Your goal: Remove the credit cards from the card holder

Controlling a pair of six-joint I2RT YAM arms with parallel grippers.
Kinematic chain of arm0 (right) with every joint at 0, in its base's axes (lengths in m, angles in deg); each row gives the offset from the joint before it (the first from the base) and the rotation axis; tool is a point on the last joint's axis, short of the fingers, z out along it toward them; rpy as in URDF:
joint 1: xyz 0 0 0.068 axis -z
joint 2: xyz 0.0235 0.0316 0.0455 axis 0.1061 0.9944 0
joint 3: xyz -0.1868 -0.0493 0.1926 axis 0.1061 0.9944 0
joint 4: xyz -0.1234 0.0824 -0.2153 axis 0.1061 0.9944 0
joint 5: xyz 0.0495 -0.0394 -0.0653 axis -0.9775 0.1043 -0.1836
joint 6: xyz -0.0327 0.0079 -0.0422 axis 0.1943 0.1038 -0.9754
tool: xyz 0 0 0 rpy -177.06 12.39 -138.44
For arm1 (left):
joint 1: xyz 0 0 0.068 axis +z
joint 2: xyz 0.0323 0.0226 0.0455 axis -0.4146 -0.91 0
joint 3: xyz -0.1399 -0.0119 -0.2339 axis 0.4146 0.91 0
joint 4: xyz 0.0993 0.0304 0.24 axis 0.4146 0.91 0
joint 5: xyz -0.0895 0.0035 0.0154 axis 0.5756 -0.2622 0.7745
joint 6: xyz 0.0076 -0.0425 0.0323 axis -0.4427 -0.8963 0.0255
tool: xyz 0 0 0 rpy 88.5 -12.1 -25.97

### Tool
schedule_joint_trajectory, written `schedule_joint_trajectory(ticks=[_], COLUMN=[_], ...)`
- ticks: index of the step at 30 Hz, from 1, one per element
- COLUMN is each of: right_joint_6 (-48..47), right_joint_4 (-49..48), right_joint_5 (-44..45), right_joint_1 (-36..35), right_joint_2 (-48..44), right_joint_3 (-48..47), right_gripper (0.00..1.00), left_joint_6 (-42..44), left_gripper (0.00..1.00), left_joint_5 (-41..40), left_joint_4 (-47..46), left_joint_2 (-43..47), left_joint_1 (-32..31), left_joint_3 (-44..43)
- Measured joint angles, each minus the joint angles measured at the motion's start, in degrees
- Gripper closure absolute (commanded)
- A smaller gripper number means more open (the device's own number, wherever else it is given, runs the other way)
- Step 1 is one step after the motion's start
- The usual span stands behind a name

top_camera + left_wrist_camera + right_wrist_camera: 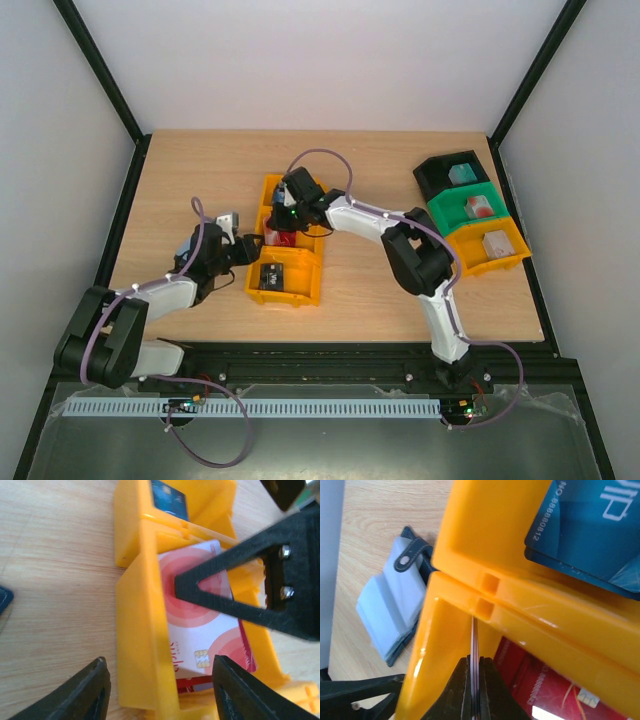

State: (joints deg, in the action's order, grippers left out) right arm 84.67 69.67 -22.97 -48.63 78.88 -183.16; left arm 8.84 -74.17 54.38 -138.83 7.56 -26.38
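The card holder (392, 607) lies open on the table left of the yellow bin (300, 292), its light blue inside and tab showing; it also shows in the top view (226, 218). My right gripper (475, 664) is shut on a red-and-white card (200, 630), seen edge-on (474, 640), inside the bin's middle compartment. Another red card (540, 680) lies under it. A blue card (590, 525) lies in the far compartment and a dark card (272, 277) in the near one. My left gripper (159, 680) is open and empty, straddling the bin's left wall.
A row of black (450, 175), green (472, 207) and yellow (490, 245) bins with small objects stands at the back right. The right gripper's black finger (235, 590) crosses the left wrist view above the middle compartment.
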Motion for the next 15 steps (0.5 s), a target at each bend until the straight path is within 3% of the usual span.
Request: schedule_joint_trajectory(ticks=[8,15], right_joint_6=[-0.5,-6.2], right_joint_4=[-1.0,-2.2], right_joint_5=[-1.9,-4.3], right_joint_1=[1.3,4.3], right_joint_2=[-8.1,-15.9], right_joint_3=[3.5,7.2], right_gripper=[0.99,0.98], left_joint_6=[5.5,10.9], left_gripper=[0.2,0.16], left_joint_5=[5.8,13.8], left_joint_4=[3.2,2.8], left_joint_2=[4.2,13.1], left_joint_1=[1.9,4.6], left_joint_3=[-0.9,-2.9])
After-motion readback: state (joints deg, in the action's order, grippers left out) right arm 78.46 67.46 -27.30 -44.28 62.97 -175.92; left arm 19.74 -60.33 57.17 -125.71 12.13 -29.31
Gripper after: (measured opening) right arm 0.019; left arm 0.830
